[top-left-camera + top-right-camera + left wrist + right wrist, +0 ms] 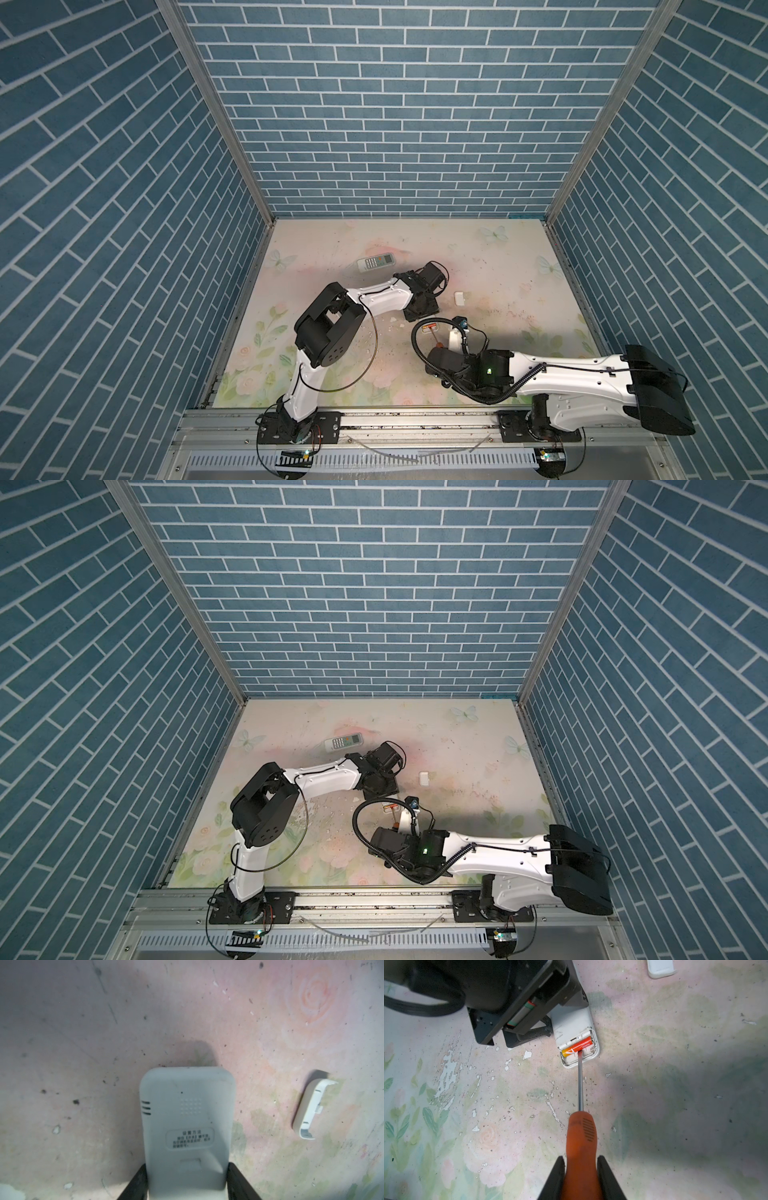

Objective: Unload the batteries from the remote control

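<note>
While left gripper [187, 1167] clamps smooth white remote [187, 1105], right gripper [581, 1178] grips ribbed orange screwdriver [581, 1136]

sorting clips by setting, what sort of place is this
Probably a lab robot test booth, not a home: blue brick-print wall panels on aluminium frame posts enclose a floral-print table, and two robot arms are mounted on a rail along its near edge.

Remote [571, 1020] far half hidden under left arm [488, 985]; screwdriver [581, 1142] handle end cut off.
</note>
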Motion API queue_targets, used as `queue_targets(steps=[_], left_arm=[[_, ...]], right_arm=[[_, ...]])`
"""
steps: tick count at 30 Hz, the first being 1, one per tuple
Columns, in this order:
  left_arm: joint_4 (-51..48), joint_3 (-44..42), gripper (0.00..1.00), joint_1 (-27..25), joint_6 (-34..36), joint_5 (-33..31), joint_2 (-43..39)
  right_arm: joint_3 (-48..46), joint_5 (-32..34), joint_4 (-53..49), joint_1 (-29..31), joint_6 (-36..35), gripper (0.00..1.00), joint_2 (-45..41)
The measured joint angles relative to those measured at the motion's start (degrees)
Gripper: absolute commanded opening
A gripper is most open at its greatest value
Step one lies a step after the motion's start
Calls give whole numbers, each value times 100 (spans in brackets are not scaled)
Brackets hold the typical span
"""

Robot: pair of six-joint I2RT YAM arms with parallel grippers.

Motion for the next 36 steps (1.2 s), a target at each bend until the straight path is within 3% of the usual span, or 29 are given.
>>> queue_targets(steps=[13, 22, 36], left_arm=[[162, -66, 42, -15, 4, -68, -17], [310, -94, 62, -74, 9, 20, -26], [417, -118, 77, -109, 9, 39, -120]], right_arm=[[0, 138, 225, -13, -20, 0, 195], [0, 31, -376, -33, -61, 0, -485], [37, 17, -1611, 66, -168, 0, -1679]])
